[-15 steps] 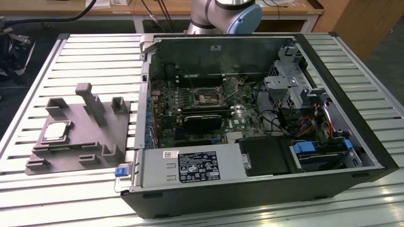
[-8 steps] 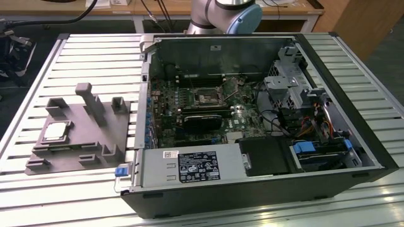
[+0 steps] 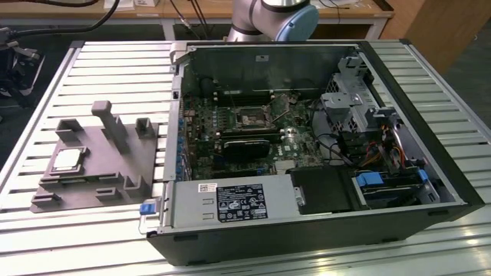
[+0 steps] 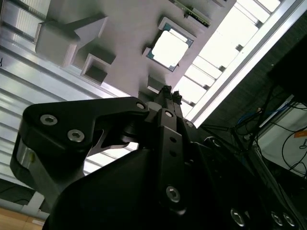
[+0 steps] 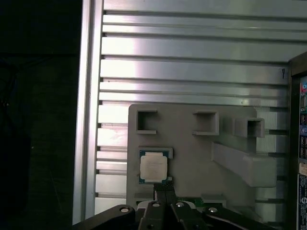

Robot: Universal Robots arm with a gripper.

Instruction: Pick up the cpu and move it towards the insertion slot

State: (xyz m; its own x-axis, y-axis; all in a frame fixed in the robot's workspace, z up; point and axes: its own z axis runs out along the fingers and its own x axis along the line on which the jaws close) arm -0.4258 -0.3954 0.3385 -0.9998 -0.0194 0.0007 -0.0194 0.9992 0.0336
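Note:
The cpu (image 3: 68, 160) is a small silvery square chip lying flat in a pocket of the grey fixture plate (image 3: 115, 172), on the exterior view's left. Both wrist views look down on the cpu (image 5: 153, 167) (image 4: 169, 49) from well above. My gripper (image 5: 164, 189) (image 4: 168, 91) hangs well above the chip's end of the plate, its two thin fingers pressed together with nothing between them. The insertion slot (image 3: 249, 119) is a dark square socket with a metal frame on the green board inside the open computer case.
The open computer case (image 3: 399, 172) takes up the middle and the exterior view's right, with a power supply (image 3: 230, 202), cables and drive bays inside. Tall grey blocks (image 3: 107, 121) stand up from the fixture plate. Everything rests on a slatted aluminium table (image 3: 100, 63).

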